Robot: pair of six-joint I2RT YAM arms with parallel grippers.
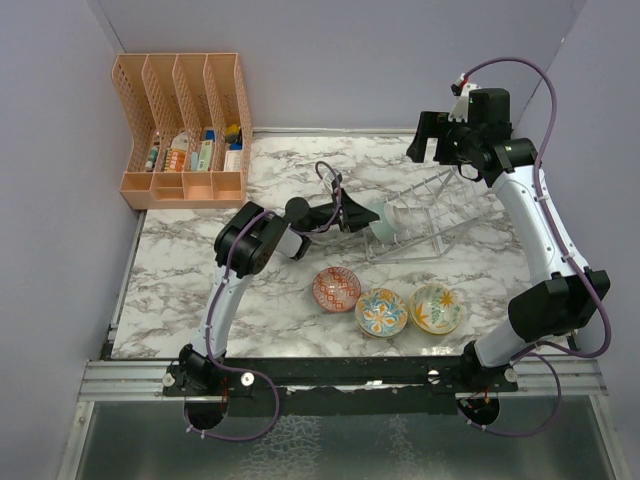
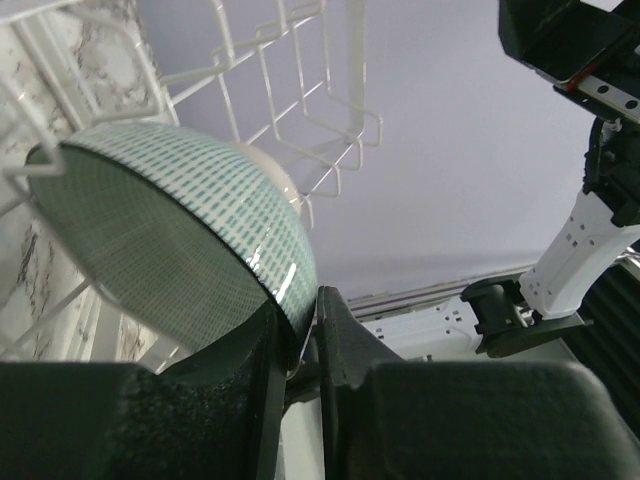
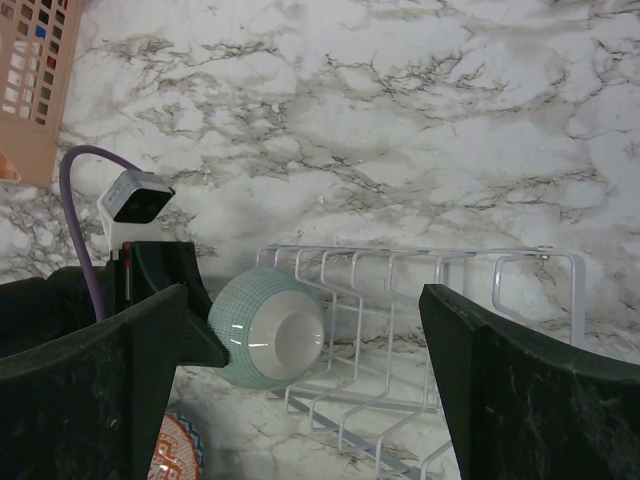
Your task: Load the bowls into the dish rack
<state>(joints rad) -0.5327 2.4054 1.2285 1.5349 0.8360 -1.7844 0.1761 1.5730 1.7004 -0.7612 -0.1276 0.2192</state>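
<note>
Nearest, at six o'clock on the marble desk (image 1: 190,290), three patterned bowls (image 1: 381,312) sit in a row. Beyond them, the left end effector (image 2: 303,330) is clenched on the rim of the teal bowl (image 2: 170,240). The bowl is tipped on edge at the nine o'clock end of the dish rack (image 1: 430,215). Best, I judge, to seat it between prongs before letting go. At one o'clock the right end effector (image 1: 428,150) hovers, released and empty. No writing is legible.
</note>
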